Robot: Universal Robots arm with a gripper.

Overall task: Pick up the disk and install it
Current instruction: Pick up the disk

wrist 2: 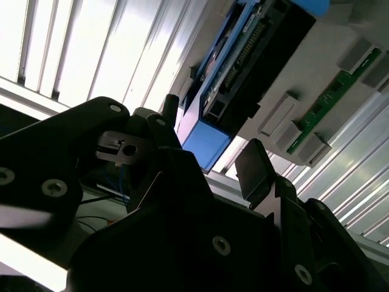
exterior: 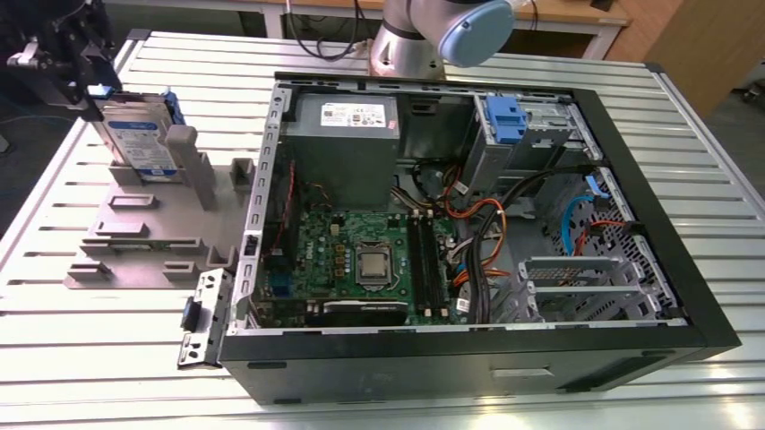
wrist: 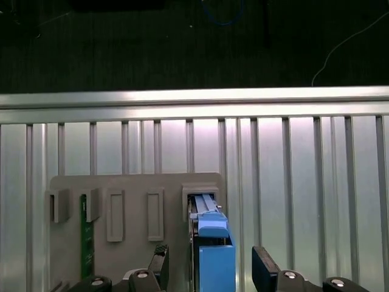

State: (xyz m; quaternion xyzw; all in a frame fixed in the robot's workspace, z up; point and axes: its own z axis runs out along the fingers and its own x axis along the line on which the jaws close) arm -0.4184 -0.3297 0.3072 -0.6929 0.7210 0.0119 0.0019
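Observation:
The disk [exterior: 139,136], a silver drive with a white-and-blue label and a blue carrier rail, stands upright in a slot of the grey stand [exterior: 143,235] at the exterior view's left. My gripper [exterior: 86,97] hovers at the disk's top edge. In both wrist views the black fingers [wrist: 159,260] sit on either side of the blue rail [wrist: 216,255], apart from it. The gripper [wrist: 211,266] is open around the rail end [wrist 2: 206,145], with one finger [wrist 2: 252,171] beside it and small gaps on both sides.
An open computer case [exterior: 669,224] lies on the slatted metal table [exterior: 96,358], with a motherboard [exterior: 358,260], a grey power-supply box [exterior: 347,121] and a blue drive cage [exterior: 502,121] inside. A green board [wrist: 87,237] stands in another stand slot.

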